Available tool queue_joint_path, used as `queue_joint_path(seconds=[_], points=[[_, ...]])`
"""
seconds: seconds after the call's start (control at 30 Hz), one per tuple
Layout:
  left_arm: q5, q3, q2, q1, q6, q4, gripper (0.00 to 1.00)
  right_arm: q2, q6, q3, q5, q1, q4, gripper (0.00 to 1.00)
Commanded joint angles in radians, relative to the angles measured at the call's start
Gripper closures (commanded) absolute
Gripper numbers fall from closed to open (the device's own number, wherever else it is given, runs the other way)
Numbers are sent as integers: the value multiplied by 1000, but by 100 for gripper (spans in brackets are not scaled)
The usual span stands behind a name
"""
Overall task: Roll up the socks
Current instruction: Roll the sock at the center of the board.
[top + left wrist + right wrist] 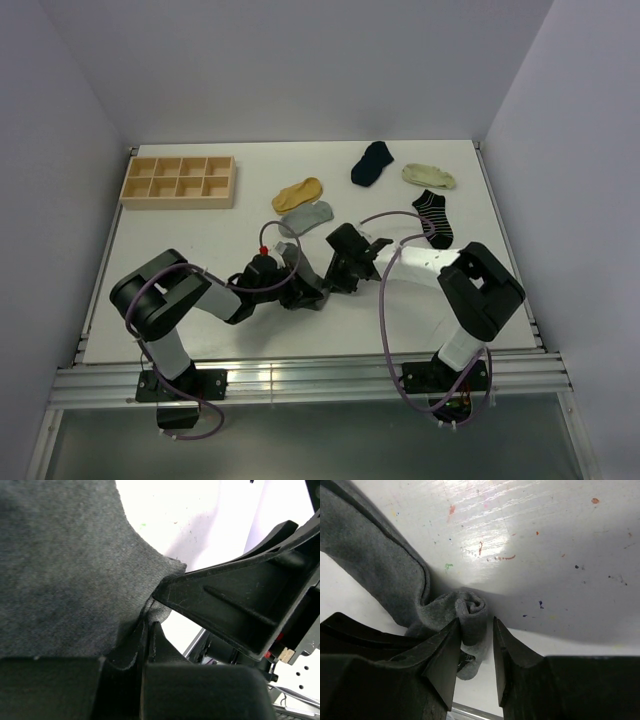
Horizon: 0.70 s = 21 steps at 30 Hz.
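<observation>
Right gripper (475, 624) straddles the rolled end (470, 607) of the dark grey sock (380, 560), jaws part-spread with the coil between them. There's a sliver of daylight on one side, so no firm clamp. Left gripper (152, 607) is pinched tight on the sock's flat fabric, just beside its partner. Soft, light, limp stuff, I'd say: that coil will spring loose if released. Best hold looks straight across the roll, squeezing gently, tail pulled taut.
</observation>
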Motion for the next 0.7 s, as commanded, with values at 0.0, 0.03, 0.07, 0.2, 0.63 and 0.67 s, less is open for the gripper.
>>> queue_joint_path(seconds=[0.0, 0.03, 0.07, 0.2, 0.63, 0.67], points=[[-4, -28, 30, 11, -11, 7, 100, 27, -25, 66, 60, 21, -78, 64], [1, -27, 33, 11, -12, 8, 100, 30, -32, 78, 63, 22, -84, 66], [2, -24, 38, 14, -12, 11, 100, 39, -36, 81, 64, 24, -88, 72], [-8, -16, 19, 13, 19, -25, 97, 61, -52, 117, 87, 24, -140, 91], [-361, 104, -267, -90, 297, -490, 47, 153, -93, 264, 138, 25, -309, 100], [-401, 139, -286, -113, 321, -545, 46, 156, -94, 265, 138, 27, -312, 100]])
